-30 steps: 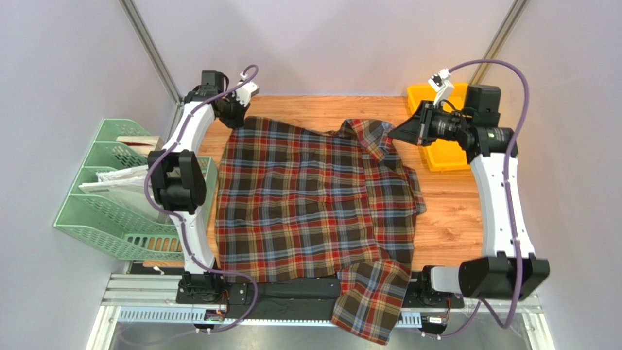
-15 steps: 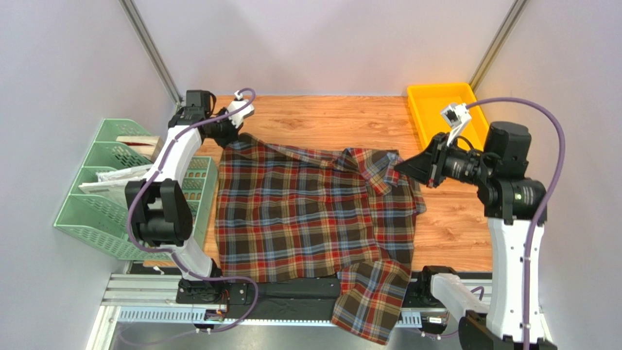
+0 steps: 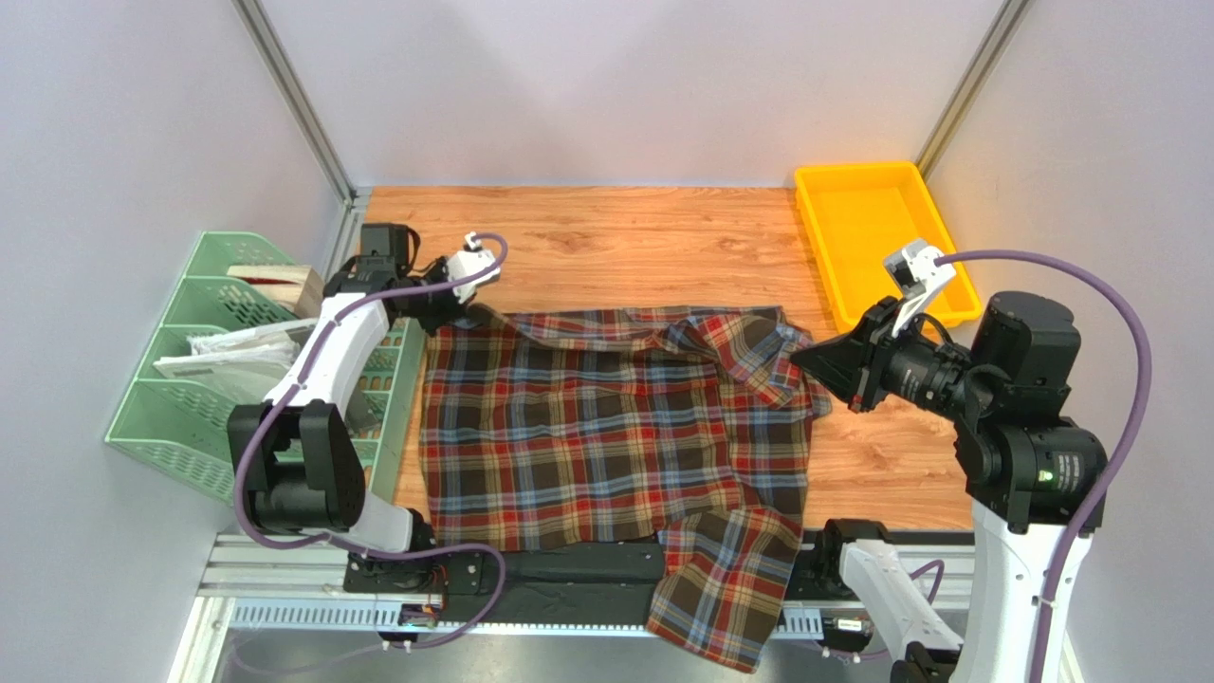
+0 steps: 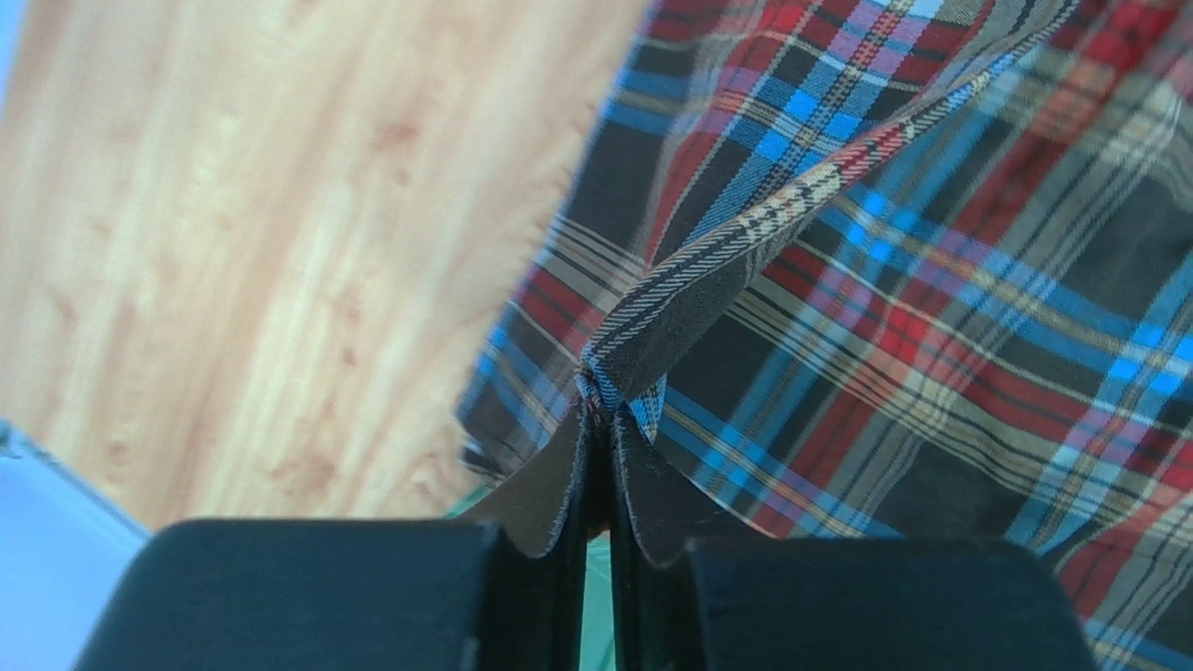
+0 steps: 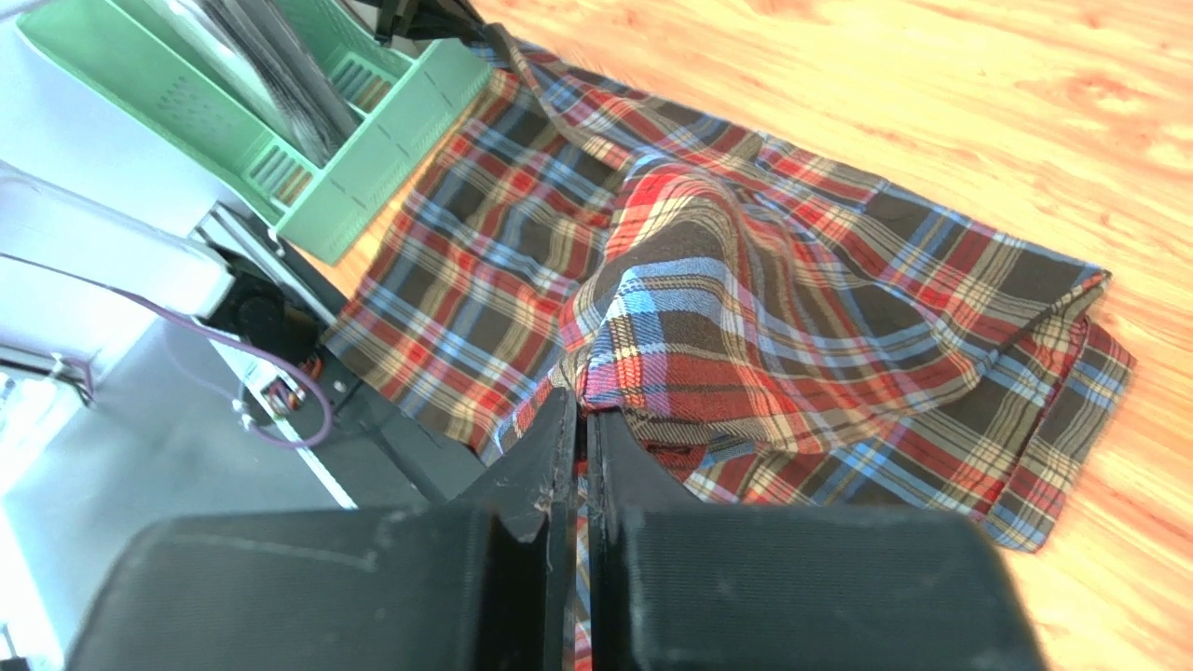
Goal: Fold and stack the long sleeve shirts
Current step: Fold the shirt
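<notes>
Plaid flannel shirt [image 3: 613,427]: dark brown, red, blue and cream; spread over the middle of the light wooden table [image 3: 641,242], far edge rumpled and raised, one sleeve hanging over the table's near edge.
Left gripper [image 3: 450,316]: at the table's left side, clenched on a fold of the shirt's far-left corner.
Right gripper [image 3: 798,356]: toward the table's right side, pinched tight on bunched cloth by the collar.
Green plastic mesh file rack [image 3: 214,413]: off the table's left edge, white papers [image 3: 228,349] inside.
Yellow plastic tray [image 3: 869,214]: table's far-right corner, apart from the shirt.
</notes>
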